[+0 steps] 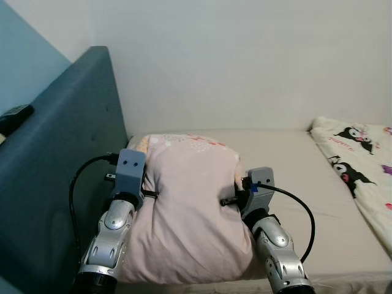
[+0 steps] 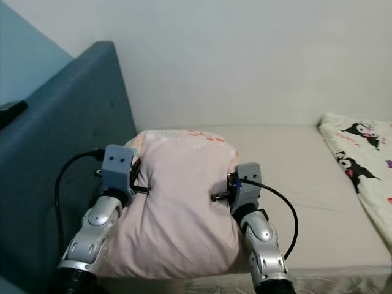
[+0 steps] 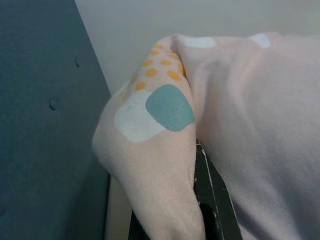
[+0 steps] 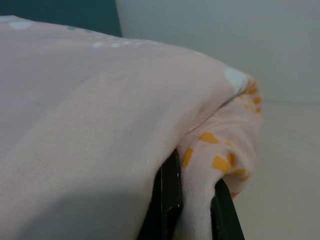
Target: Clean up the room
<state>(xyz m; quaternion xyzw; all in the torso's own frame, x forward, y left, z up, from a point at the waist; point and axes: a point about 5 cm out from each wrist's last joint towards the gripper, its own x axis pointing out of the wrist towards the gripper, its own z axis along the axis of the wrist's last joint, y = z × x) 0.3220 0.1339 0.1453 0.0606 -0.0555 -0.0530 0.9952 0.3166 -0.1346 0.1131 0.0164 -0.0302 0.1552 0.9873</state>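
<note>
Left eye view has the pink pillow (image 1: 187, 208) at the head of the bed (image 1: 294, 202), just beside the blue headboard (image 1: 55, 184), with the left gripper (image 1: 147, 193) and right gripper (image 1: 228, 200) pinching its two sides. Both should lower together before letting go, so it lands square. Right wrist view adds what the head views hide: black fingers (image 4: 167, 200) clamped on a fabric fold.
</note>
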